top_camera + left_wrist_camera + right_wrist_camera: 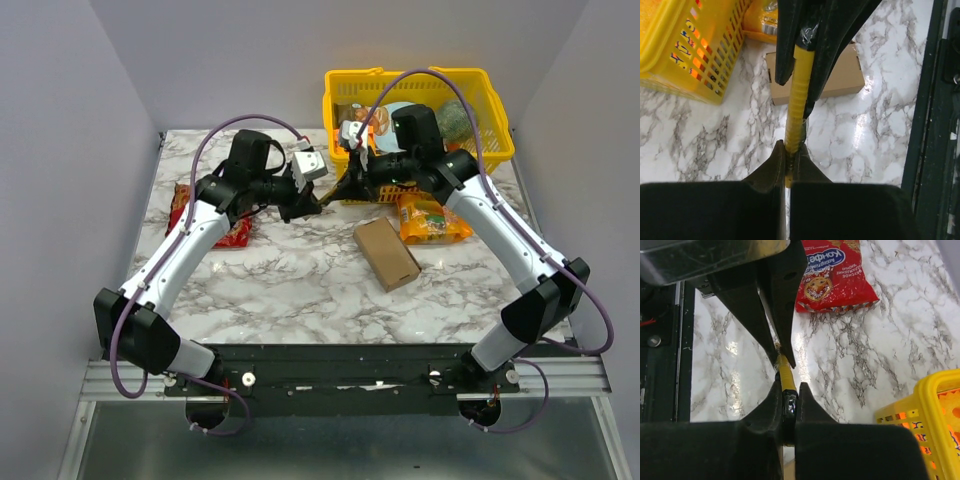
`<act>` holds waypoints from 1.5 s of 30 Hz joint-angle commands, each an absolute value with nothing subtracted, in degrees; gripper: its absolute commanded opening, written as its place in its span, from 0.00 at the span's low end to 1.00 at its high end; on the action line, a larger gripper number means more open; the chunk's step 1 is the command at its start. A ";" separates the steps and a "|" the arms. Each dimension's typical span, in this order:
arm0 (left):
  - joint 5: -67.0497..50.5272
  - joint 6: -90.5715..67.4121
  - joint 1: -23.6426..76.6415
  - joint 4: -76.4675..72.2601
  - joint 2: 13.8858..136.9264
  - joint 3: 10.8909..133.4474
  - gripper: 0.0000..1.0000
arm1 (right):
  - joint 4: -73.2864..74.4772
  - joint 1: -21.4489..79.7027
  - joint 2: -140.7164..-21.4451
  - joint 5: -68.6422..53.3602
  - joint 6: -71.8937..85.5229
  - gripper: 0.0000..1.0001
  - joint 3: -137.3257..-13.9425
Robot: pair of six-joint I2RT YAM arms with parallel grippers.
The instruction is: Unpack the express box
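Handover seemed the reason left gripper [788, 150] and right gripper [788, 385] both clenched one slim yellow tool [799, 95] at upper centre, probably for slitting the shut express box [386, 253].

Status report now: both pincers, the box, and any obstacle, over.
Left pincer and right pincer both shut on thin yellow stick. Flat brown cardboard box lies closed on marble table, apart from both. Orange snack bag beside it; nothing on top.

Left hand [787, 151] and right hand [796, 95] pinch yellow rod [794, 125].
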State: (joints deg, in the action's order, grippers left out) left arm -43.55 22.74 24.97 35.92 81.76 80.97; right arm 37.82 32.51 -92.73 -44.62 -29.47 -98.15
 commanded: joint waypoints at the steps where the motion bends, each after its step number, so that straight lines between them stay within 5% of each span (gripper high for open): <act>1: -41.32 17.77 25.05 33.05 82.09 81.47 0.30 | 37.09 32.52 -91.76 -43.43 -29.80 0.01 -99.32; 3: -41.13 17.49 25.05 32.87 82.44 81.91 0.43 | 35.51 31.56 -90.10 -43.24 -27.08 0.01 -97.57; 7: -43.50 18.02 25.05 32.43 83.75 83.14 0.44 | 35.07 29.71 -87.89 -44.56 -25.75 0.00 -95.28; 24: -50.54 16.96 25.05 30.59 87.71 85.25 0.17 | 36.03 29.00 -88.50 -45.79 -25.66 0.01 -95.89; 28: -52.20 17.23 25.05 30.50 88.59 86.74 0.00 | 36.56 28.92 -89.47 -45.88 -25.49 0.01 -96.67; 30: -53.17 18.89 24.96 31.81 89.03 88.32 0.00 | 37.79 29.00 -89.91 -45.00 -25.58 0.10 -97.73; 35: -53.18 26.61 24.61 37.86 88.24 89.74 0.00 | 58.10 24.62 -97.44 -55.24 -29.26 0.65 -117.96; 39: -51.07 32.86 24.87 39.91 86.31 88.60 0.00 | 75.65 20.75 -104.23 -58.10 -37.24 0.77 -133.04; 45: -51.68 24.89 25.05 30.95 83.85 84.03 0.00 | 64.37 19.69 -92.85 -61.77 -36.68 0.76 -114.29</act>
